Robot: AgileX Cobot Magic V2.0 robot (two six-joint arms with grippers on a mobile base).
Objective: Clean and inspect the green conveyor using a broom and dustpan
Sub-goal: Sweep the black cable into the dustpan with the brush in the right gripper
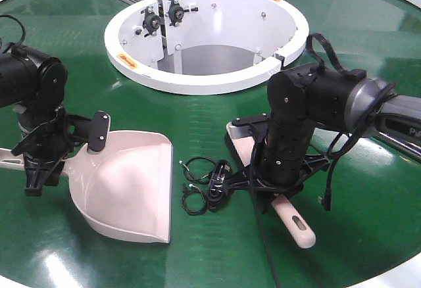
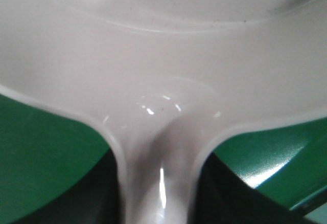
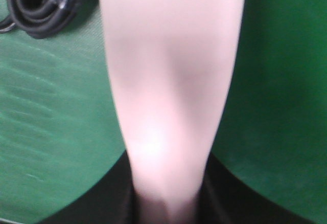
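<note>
With dustpan [image 1: 131,183] pinched by left tool [image 1: 66,155] and broom [image 1: 297,223] by right tool [image 1: 279,186], cable [image 1: 210,184] on green conveyor [image 1: 210,262] is seemingly to be swept leftward.

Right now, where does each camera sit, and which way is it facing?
Exterior front-facing: high on the robot, looking down over the green conveyor; both arms show, left gripper holding the dustpan, right gripper the broom.
Left wrist: on the left arm, looking along the dustpan handle; dark fingers at bottom.
Right wrist: looking along the broom; dark fingers at bottom.
Shared: the black cable, front and right wrist.
</note>
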